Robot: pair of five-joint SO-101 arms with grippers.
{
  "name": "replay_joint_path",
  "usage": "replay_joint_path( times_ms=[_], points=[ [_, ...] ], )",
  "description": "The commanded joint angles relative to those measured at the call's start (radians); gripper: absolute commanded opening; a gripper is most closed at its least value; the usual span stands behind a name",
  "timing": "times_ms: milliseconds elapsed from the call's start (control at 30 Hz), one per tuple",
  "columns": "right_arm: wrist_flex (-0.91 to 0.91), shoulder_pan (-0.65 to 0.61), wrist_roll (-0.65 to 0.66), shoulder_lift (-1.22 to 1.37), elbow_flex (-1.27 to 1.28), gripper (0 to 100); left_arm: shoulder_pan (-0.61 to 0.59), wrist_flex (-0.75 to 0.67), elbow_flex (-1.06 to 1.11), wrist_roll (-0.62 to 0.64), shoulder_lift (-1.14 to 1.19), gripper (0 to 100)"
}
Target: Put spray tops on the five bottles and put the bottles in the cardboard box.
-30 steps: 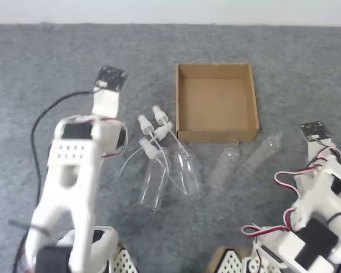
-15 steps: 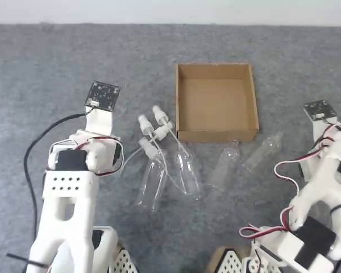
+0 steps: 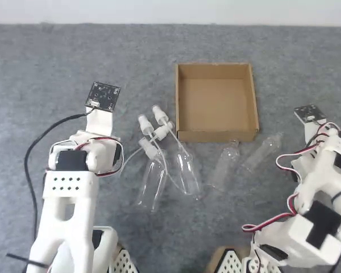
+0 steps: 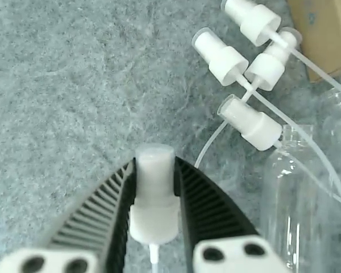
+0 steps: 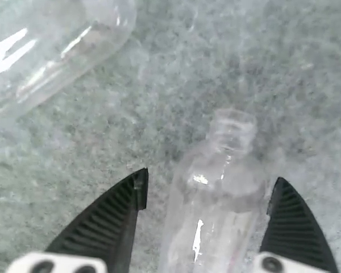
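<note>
My left gripper (image 4: 154, 162) is shut on a white spray top (image 4: 154, 196), held just above the grey carpet. Several more white spray tops (image 4: 251, 123) with thin tubes lie in a cluster (image 3: 154, 129) by the necks of two clear bottles (image 3: 152, 181) (image 3: 186, 172). Two bare-necked bottles (image 3: 225, 164) (image 3: 262, 152) lie in front of the cardboard box (image 3: 254, 96). My right gripper (image 5: 210, 181) is open, its fingers on either side of another clear bottle (image 5: 219, 187) with an uncapped neck, lying on the carpet.
The box stands open-topped at the back centre. The left arm (image 3: 74, 187) stands left of the bottle cluster and the right arm (image 3: 324, 187) at the right edge. A further clear bottle (image 5: 51, 51) lies beyond the right gripper.
The left arm drew back towards its base a second ago and has held still since. The right arm's wrist swung away from its base, then shifted a little left.
</note>
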Motion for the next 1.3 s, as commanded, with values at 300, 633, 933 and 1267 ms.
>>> replay_joint_path(
  times_ms=[300,633,933,1267],
  points=[
    [-0.054,-0.007,0.012,-0.001,-0.055,21.9,0.002,-0.051,0.005,-0.005,-0.041,1],
    [-0.058,-0.007,0.057,-0.001,-0.008,23.1,-0.002,-0.051,0.005,-0.005,-0.038,1],
    [-0.059,-0.002,0.063,0.061,-0.008,23.1,-0.002,-0.051,0.005,-0.005,-0.038,1],
    [-0.062,0.013,0.061,0.077,-0.038,12.8,-0.002,-0.051,0.005,-0.003,-0.046,1]
  ],
)
